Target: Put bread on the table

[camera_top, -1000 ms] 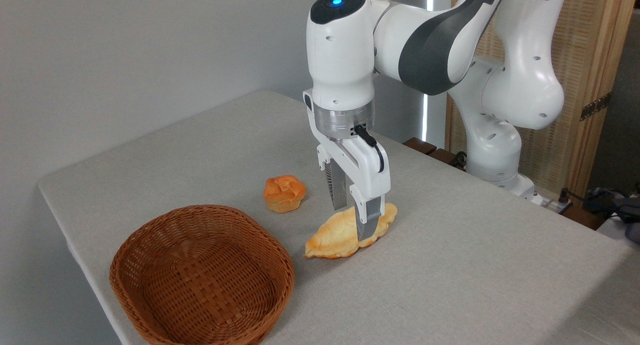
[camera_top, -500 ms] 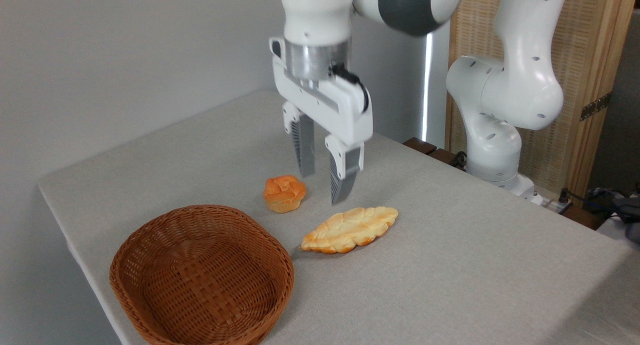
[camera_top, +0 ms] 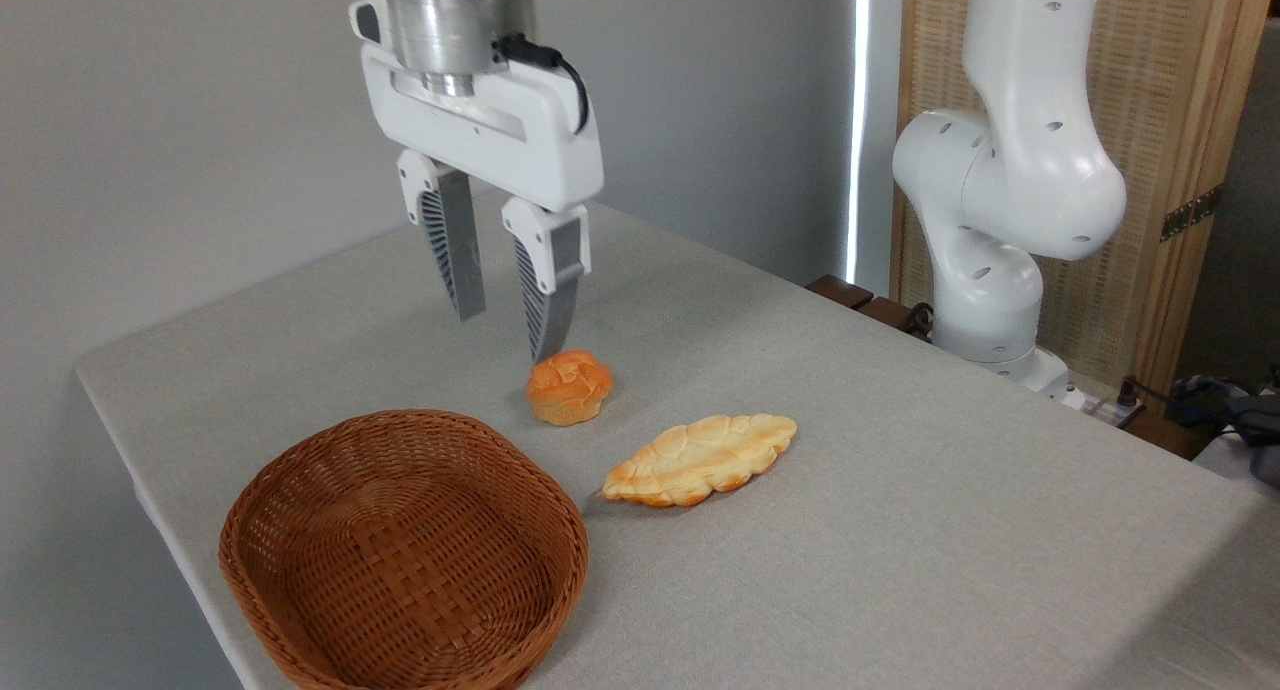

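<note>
while the bread lies flat on the grey worktop, the gripper hangs in the air well above and to the left of it, holding nothing. its two fingers point downward with a clear gap between them, parted almost to their full width, and the nearer one's tip shows just above the small round orange bun in the picture, though how high it sits over the bun cannot be told. the bread is a long, flat, leaf-shaped braided loaf, pale golden with browner ends, lying at a slant with its left tip near the rim of the brown wicker basket but apart from it. the bun sits on the worktop just beyond the basket's far edge and a little behind the loaf's left half, touching neither. the basket stands at the front left corner of the worktop, and its woven bottom is in full view. behind, at the right, the arm's white base rises from the far edge of the worktop in front of a wood-framed woven screen, and a plain grey wall fills the left background.
</note>
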`<state>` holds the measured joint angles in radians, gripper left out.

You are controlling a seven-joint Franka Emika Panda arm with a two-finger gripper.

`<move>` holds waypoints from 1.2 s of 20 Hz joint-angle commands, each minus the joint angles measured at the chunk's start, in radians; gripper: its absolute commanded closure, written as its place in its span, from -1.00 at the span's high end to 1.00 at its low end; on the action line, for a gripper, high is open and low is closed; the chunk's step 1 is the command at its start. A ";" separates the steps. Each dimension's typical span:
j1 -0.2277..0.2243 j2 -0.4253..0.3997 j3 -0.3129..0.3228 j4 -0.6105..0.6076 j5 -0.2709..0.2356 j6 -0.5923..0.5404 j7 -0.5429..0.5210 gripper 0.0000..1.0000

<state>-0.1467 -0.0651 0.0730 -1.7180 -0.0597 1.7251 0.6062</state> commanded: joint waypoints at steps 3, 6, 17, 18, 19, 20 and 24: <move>0.007 0.061 -0.025 0.100 -0.003 -0.084 -0.013 1.00; 0.006 0.067 -0.027 0.098 -0.003 -0.085 -0.013 1.00; -0.002 0.064 -0.022 0.104 0.033 -0.101 -0.034 1.00; -0.002 0.067 -0.024 0.107 0.058 -0.101 -0.036 1.00; -0.005 0.067 -0.024 0.107 0.063 -0.101 -0.036 1.00; -0.007 0.067 -0.024 0.107 0.064 -0.101 -0.037 1.00; -0.007 0.067 -0.024 0.109 0.064 -0.101 -0.040 1.00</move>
<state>-0.1473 -0.0061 0.0496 -1.6369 -0.0155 1.6606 0.5911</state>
